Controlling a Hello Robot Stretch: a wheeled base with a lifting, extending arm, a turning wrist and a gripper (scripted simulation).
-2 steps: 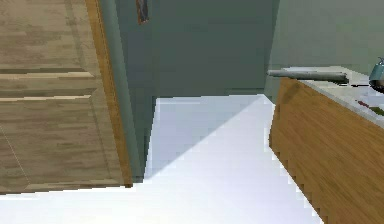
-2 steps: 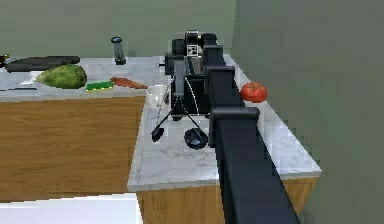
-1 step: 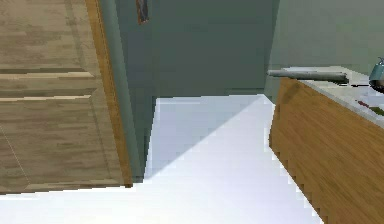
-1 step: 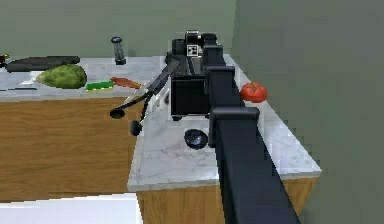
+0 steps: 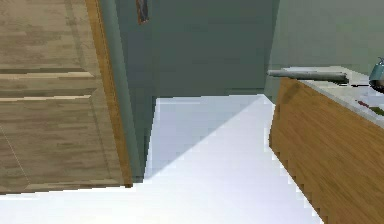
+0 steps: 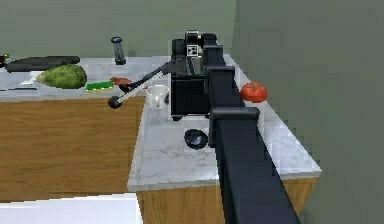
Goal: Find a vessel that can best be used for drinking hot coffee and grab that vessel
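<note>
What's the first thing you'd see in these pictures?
The big dark arm runs up the arm side view's middle, over a grey stone counter. Its gripper is near a white mug, with a red tomato at the right and green lettuce at far left.

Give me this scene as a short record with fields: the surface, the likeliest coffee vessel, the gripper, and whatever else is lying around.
surface: marble-topped counter with a wooden front
coffee vessel: white mug, standing upright on the counter
arm: gripper close to the mug; cannot tell whether it holds anything
other things on the counter: red tomato, green lettuce, dark shaker, small dark bowl
forward view: wooden door on the left
</note>
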